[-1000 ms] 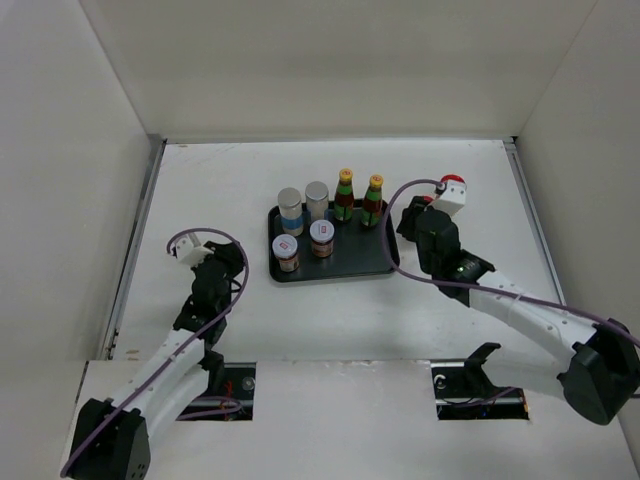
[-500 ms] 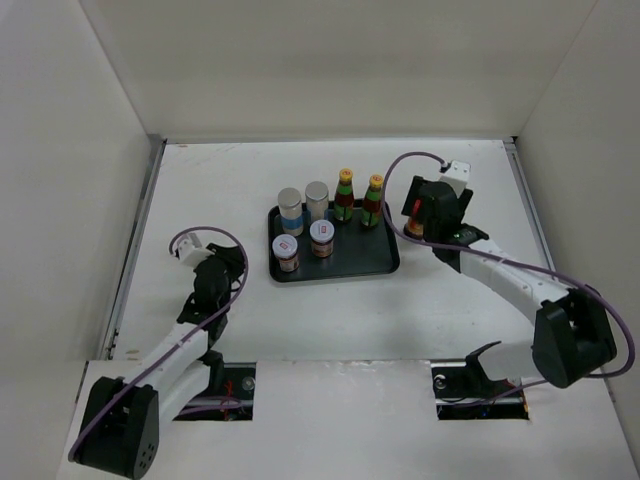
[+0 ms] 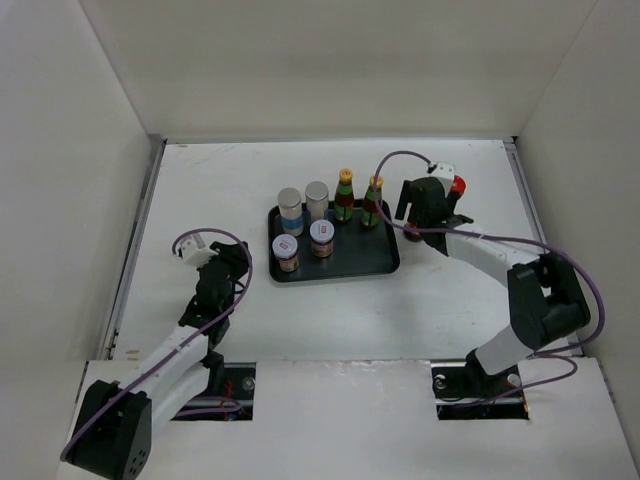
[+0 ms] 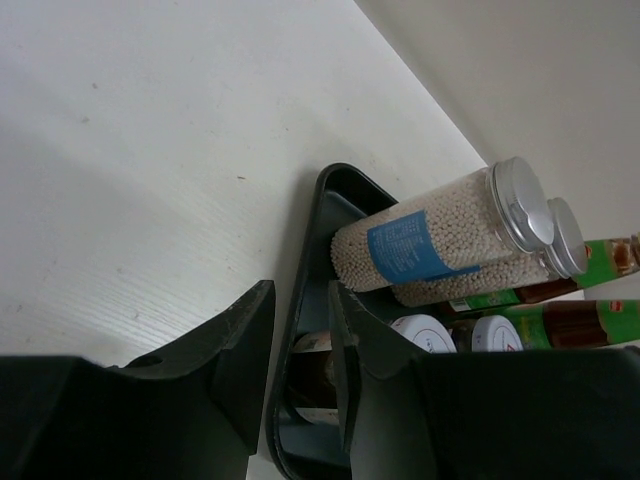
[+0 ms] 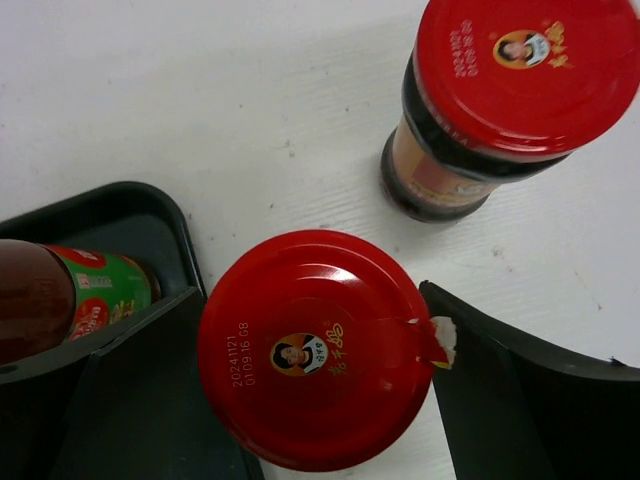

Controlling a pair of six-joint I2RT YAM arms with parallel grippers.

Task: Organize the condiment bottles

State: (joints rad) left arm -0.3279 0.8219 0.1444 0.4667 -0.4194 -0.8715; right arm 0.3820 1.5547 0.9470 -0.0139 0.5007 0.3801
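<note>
A black tray (image 3: 385, 268) holds two silver-lidded shakers (image 3: 290, 205), two yellow-capped bottles (image 3: 344, 190) and two white-lidded jars (image 3: 286, 250). Two red-lidded jars stand on the table just right of the tray. My right gripper (image 3: 413, 222) is down over the nearer jar (image 5: 318, 345). Its fingers are wide open on both sides of the jar. The other red-lidded jar (image 5: 500, 90) stands free just beyond it (image 3: 457, 185). My left gripper (image 3: 232, 258) is empty, its jaws a narrow gap apart, held above the table left of the tray (image 4: 325, 185).
White walls enclose the table on the left, back and right. The tray's right part (image 5: 120, 215), beside the yellow-capped bottle (image 5: 60, 295), holds nothing. The left wrist view shows the shakers (image 4: 430, 235) and white lids (image 4: 425, 333) close ahead.
My right arm swung toward the back and its gripper came down around the nearer red-lidded jar. The left arm stayed almost still.
</note>
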